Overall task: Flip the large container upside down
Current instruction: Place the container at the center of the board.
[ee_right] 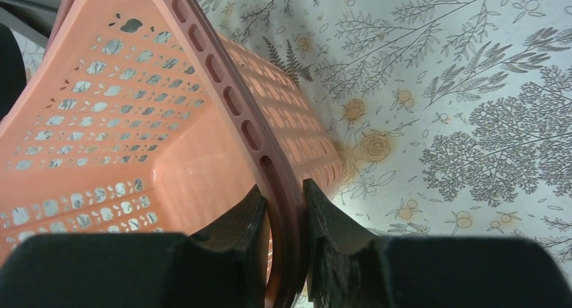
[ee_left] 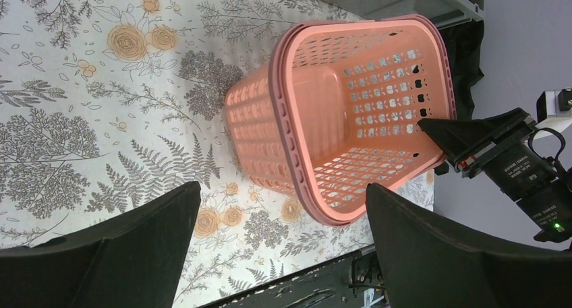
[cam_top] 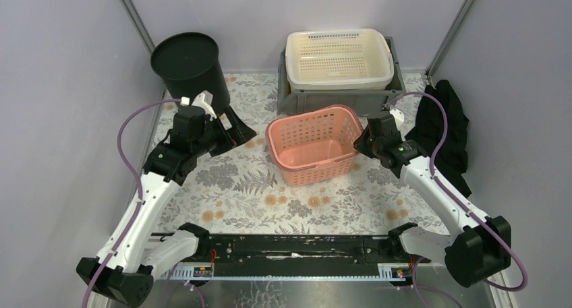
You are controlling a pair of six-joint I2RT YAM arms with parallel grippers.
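Observation:
A pink perforated basket point(cam_top: 313, 143) stands mouth up in the middle of the floral tablecloth. It also shows in the left wrist view point(ee_left: 351, 112) and the right wrist view point(ee_right: 101, 119). My right gripper point(cam_top: 367, 141) is shut on the basket's right rim, one finger inside and one outside point(ee_right: 283, 190). My left gripper point(cam_top: 239, 129) is open and empty, a short way left of the basket and not touching it point(ee_left: 282, 187).
A black round bin point(cam_top: 185, 62) stands at the back left. A cream basket point(cam_top: 337, 55) sits in a grey crate point(cam_top: 337, 100) just behind the pink basket. A black cloth point(cam_top: 445, 126) lies at the right wall.

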